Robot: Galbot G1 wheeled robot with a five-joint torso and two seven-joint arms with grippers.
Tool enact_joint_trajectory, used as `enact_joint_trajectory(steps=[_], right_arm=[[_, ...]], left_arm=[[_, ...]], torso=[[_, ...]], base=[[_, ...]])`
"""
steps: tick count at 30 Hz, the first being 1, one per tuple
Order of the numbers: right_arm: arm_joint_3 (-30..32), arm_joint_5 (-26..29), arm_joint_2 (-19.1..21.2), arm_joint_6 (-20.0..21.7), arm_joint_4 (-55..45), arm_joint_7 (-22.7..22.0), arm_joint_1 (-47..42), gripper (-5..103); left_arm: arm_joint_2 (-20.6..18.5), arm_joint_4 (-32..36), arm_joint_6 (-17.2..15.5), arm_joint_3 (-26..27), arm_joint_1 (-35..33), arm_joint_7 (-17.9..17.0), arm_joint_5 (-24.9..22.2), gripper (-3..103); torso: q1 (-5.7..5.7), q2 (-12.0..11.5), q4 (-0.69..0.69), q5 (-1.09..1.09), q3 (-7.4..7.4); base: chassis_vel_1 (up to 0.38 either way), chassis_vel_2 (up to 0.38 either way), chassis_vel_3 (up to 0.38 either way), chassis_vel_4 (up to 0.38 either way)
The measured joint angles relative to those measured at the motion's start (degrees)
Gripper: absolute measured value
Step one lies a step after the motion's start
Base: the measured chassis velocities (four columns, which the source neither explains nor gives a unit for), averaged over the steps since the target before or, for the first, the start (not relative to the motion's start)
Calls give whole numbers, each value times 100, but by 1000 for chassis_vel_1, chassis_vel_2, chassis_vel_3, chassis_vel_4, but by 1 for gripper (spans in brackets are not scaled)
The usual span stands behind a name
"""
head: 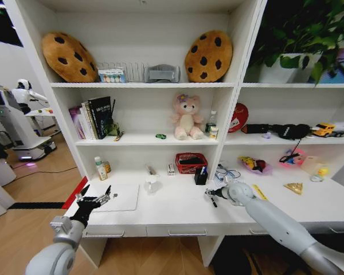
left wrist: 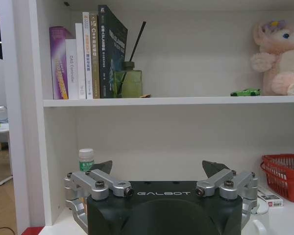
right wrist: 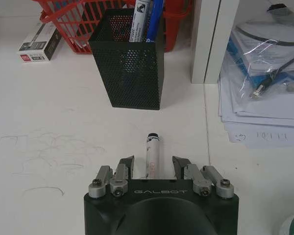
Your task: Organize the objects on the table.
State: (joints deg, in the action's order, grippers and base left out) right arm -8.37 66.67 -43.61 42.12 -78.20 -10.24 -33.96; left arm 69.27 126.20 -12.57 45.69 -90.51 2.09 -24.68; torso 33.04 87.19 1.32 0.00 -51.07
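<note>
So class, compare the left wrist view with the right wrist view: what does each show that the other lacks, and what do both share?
Left wrist view alone: the left gripper with its jaws wide apart and empty, books, a green toy car, a pink teddy bear.
Right wrist view alone: the right gripper, jaws either side of a pen lying on the table, before a black mesh pen cup.
Both: the red basket.

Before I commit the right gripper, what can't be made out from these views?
- Right wrist view: the pen's lower end is hidden behind the right gripper; contact with the fingers can't be judged.
- Right wrist view: the pens in the black mesh holder are cut off by the picture's edge.
- Left wrist view: the bottle is partly hidden behind the left gripper; its label is too small to read.
</note>
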Motion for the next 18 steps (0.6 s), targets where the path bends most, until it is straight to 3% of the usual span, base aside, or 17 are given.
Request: enact_joint_trajectory(steps=[8,12,18], right_arm=[[11,-300,-10,-3,128,285,26,48],[36,-593,-60,-3,248,648,66,48],[32,-773,-65,-8,287,909,47,41]], left_arm=[[0,0,0,0,0,0,0,100],[0,0,0,0,0,0,0,100],[0,0,0,0,0,0,0,100]], torso=[[0,0,0,-1,0],[0,0,0,0,0],[0,0,0,-1,1]], base=[[0,0,0,0],[0,0,0,0],[0,0,0,0]])
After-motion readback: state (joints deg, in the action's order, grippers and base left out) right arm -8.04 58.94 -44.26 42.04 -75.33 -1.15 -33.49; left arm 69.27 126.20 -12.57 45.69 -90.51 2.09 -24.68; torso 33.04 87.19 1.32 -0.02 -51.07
